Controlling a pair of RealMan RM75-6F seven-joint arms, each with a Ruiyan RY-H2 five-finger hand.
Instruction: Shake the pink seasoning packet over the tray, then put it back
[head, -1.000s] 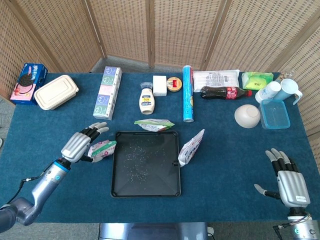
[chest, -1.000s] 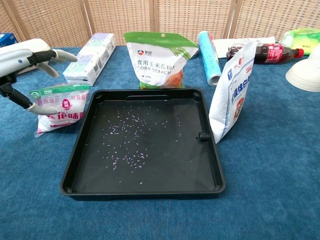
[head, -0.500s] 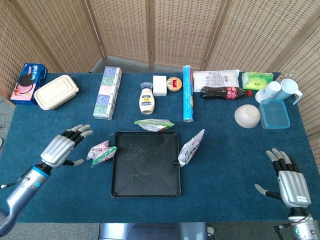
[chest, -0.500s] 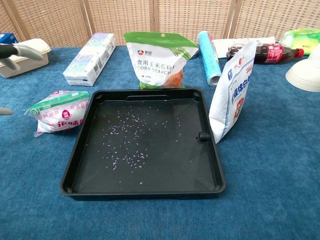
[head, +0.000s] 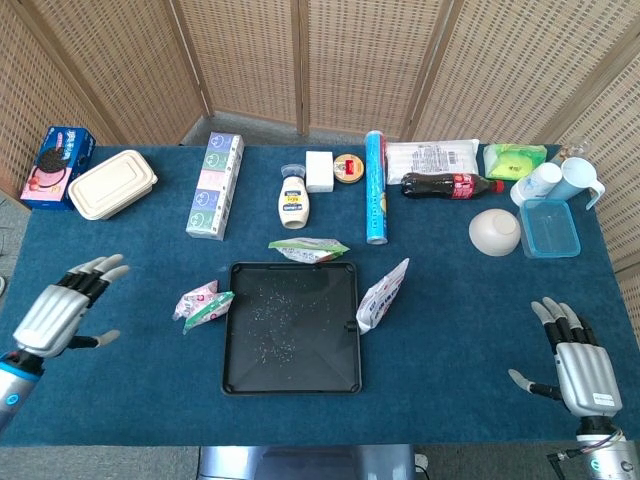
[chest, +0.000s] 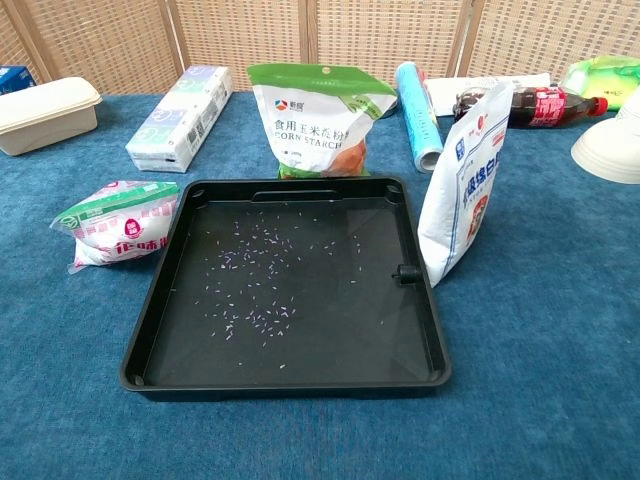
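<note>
The pink seasoning packet (head: 201, 305) lay on its side on the blue tablecloth (head: 450, 330), just beside the left edge of the black tray (head: 240, 375) and apart from both hands. In the head view its long axis ran on a slant, with the green-banded end toward the tray and the near edge of the table and the pink end up and away to the left; in the chest view the same packet (chest: 118, 225) showed its printed face, green band uppermost. Fine pale specks were scattered over the tray floor, thickest in its middle.

The left hand (head: 58, 310) hovered well to the left of the packet, fingers spread and holding nothing. The right hand (head: 575, 360) sat near the table's right front corner, fingers apart and seemingly empty, though its palm faced away from the camera.
</note>
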